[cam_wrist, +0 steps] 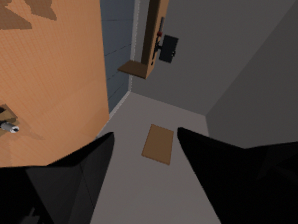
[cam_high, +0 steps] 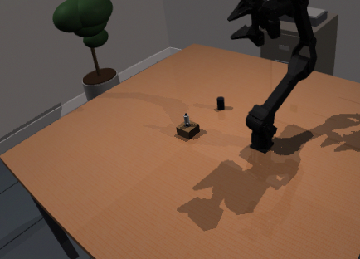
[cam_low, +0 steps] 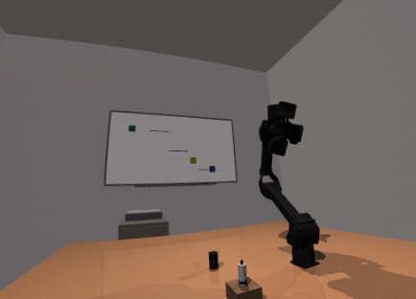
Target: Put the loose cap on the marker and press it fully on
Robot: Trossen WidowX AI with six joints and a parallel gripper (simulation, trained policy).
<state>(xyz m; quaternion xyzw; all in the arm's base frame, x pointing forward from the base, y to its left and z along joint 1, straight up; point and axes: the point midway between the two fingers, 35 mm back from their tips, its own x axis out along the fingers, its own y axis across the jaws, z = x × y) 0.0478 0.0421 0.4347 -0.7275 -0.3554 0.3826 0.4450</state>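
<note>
The marker (cam_high: 186, 119) (cam_low: 242, 272) (cam_wrist: 9, 127) stands upright in the wooden holder block (cam_high: 187, 130) (cam_low: 243, 290) (cam_wrist: 7, 114), its dark tip bare and pointing up. The black cap (cam_high: 221, 104) (cam_low: 213, 260) stands upright and loose on the table (cam_high: 137, 167) (cam_low: 144, 264) (cam_wrist: 55, 75), a little away from the block. It does not show in the wrist view. My gripper (cam_high: 231, 28) (cam_wrist: 146, 133) is open and empty, raised high above the table and far from both cap and marker. Its fingers point sideways, away from the arm's base.
A potted plant (cam_high: 83, 15) stands beyond the table's far left side. A cabinet (cam_high: 299, 42) (cam_low: 144, 229) stands behind the table. A whiteboard (cam_low: 158, 159) hangs on the wall. The wrist view shows the table's edge, a shelf-like wooden piece (cam_wrist: 134, 69) and a wall panel (cam_wrist: 158, 144).
</note>
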